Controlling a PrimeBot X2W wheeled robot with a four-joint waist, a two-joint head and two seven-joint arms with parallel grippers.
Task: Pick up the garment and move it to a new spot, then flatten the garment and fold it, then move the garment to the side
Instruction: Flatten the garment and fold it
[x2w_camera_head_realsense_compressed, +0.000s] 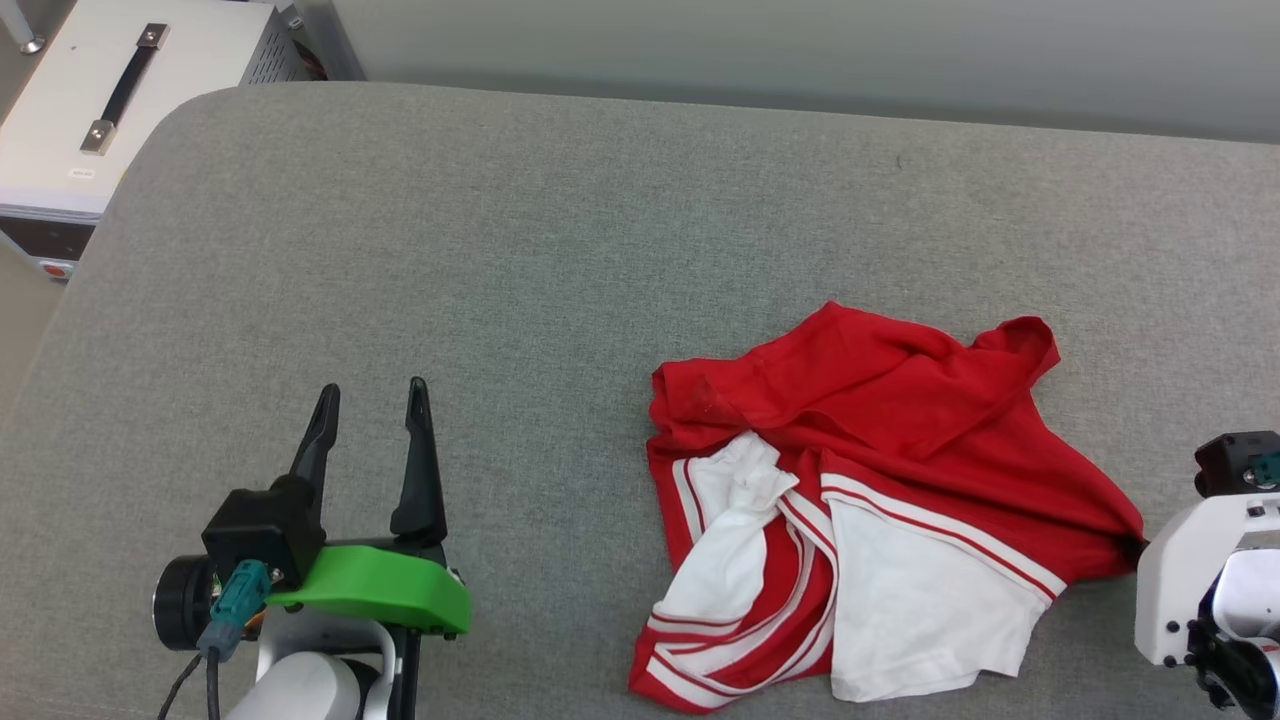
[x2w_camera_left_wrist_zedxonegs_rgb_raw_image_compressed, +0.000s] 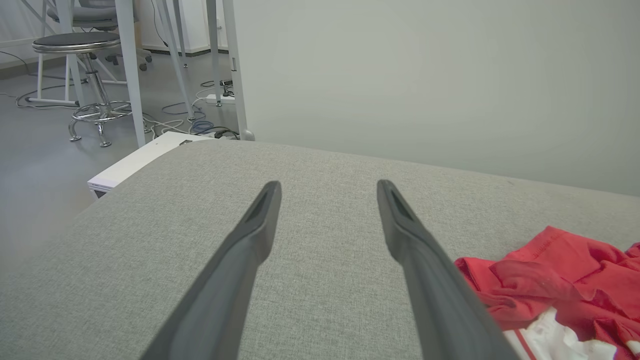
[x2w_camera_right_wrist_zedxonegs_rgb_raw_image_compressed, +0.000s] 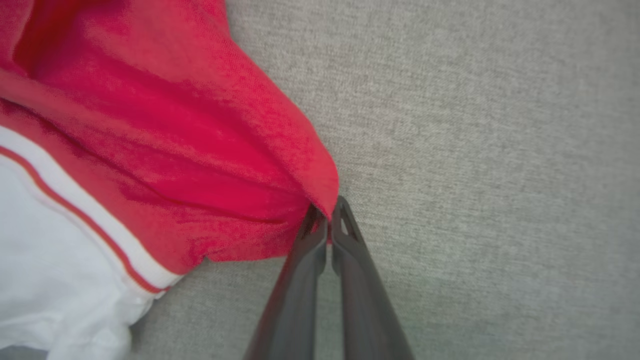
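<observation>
One pinch on a crumpled garment (x2w_camera_head_realsense_compressed: 880, 450)

Nearest, the left hand (x2w_camera_head_realsense_compressed: 372, 388) hovers released, fingers spread, above the grey surface (x2w_camera_head_realsense_compressed: 500, 250) at left. The right hand (x2w_camera_right_wrist_zedxonegs_rgb_raw_image_compressed: 328, 212) is clenched on the garment's red right edge. The garment lies bunched at near right, white sleeves showing. Farthest left stands a white box (x2w_camera_head_realsense_compressed: 110, 110).

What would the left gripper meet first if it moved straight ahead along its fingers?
Probably only bare grey cushion, then the pale wall; depth is unclear. The left gripper points clear of the garment.
</observation>
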